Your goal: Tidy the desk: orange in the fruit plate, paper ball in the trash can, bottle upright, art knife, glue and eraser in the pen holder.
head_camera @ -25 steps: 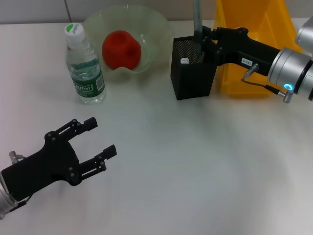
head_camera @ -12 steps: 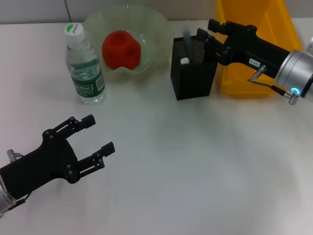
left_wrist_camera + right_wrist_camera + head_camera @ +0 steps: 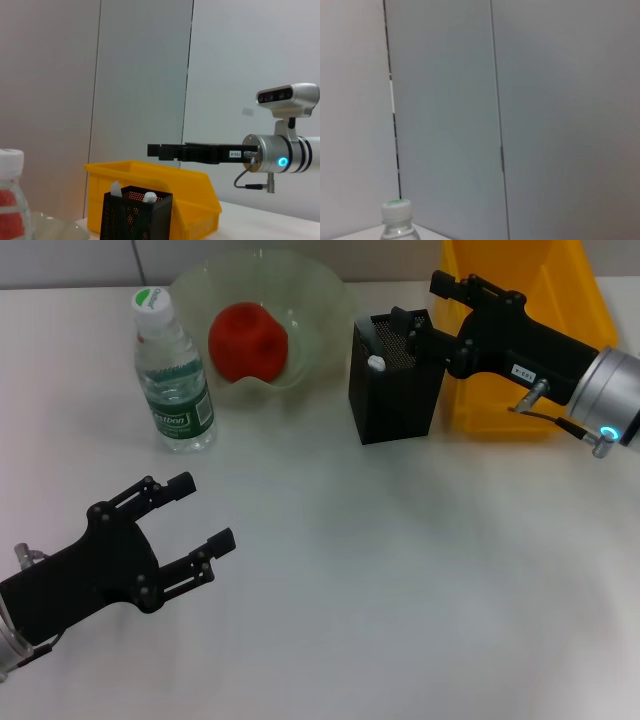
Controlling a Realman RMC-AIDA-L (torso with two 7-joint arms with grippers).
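Note:
The orange [image 3: 248,340] lies in the pale-green fruit plate [image 3: 316,288] at the back. Left of it the bottle [image 3: 173,375] stands upright, its cap [image 3: 396,210] also showing in the right wrist view. My right gripper [image 3: 424,302] hovers open over the far rim of the black mesh pen holder [image 3: 392,390], holding nothing. Two white tips [image 3: 149,196] poke out of the holder [image 3: 135,215]. The yellow trash can [image 3: 520,330] stands just to the right of it. My left gripper [image 3: 209,510] rests open and empty at the front left. Paper ball, art knife, glue and eraser are hidden or out of view.
The right arm [image 3: 270,152] reaches in from the right across the trash can [image 3: 165,182]. White tabletop [image 3: 400,570] stretches between the two arms. A grey wall stands behind the desk.
The grey stick my right gripper held upright over the pen holder has slipped down into it. The gripper has opened and drawn back slightly. The left arm barely shifted.

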